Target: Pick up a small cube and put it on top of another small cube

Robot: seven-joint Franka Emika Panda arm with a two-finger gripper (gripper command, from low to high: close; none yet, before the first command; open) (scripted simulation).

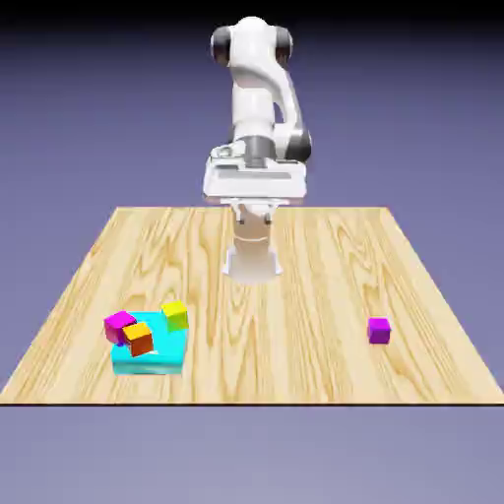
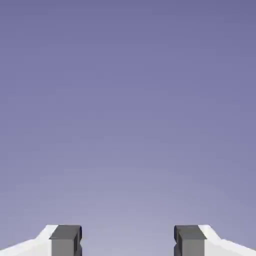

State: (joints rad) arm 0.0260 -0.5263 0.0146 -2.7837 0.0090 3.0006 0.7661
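Open and with nothing between its tips, the tool (image 2: 128, 241) points out over the work, and the hand view beyond it holds only backdrop. Reading the exterior view as a clock face centred on the table, with twelve at the far edge, it hangs high toward twelve, well apart from every cube.

The wooden table (image 1: 295, 364) is the largest thing here. The white arm (image 1: 253, 94) rises at twelve, folded up.

Next in size comes the flat cyan block (image 1: 148, 365), out at eight o'clock. Taking that block as its own dial, the magenta cube (image 1: 119, 326) sits tilted near ten, overhanging the edge; the orange cube (image 1: 140, 341) lies close beside it, near the middle, also tilted; the yellow cube (image 1: 175, 315) is at one. Whether magenta and orange touch, I cannot tell.

The small purple cube (image 1: 379, 331), the task's own, stands alone on the wood at four o'clock.

The step in hand looks like the very start: no cube is gripped, and no stack involving the purple one is made. If purple is the one to lift, the next move calls for turning the tool downward, swinging it toward four o'clock and lowering it with the jaws astride the cube. Which cube should carry it is unclear.
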